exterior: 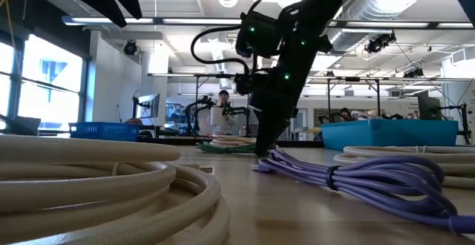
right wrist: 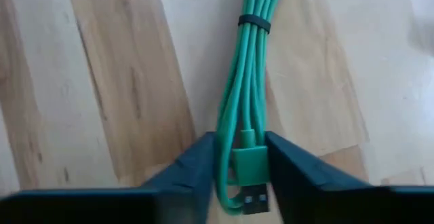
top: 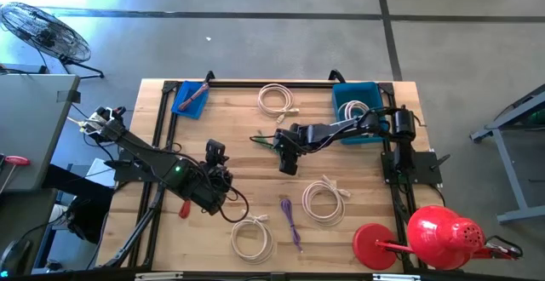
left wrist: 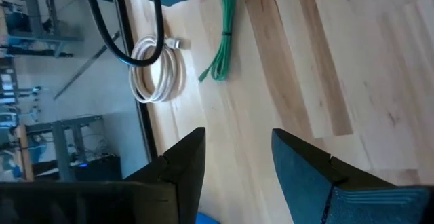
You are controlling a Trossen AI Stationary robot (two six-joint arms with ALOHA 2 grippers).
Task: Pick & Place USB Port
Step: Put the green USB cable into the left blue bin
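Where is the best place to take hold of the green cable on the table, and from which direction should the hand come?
Grip the green cable at its folded end by the plug, coming straight down from above. It lies flat on the table as a narrow bundle bound by a black tie, so fingers fit on both long sides. The right hand already straddles that end this way.
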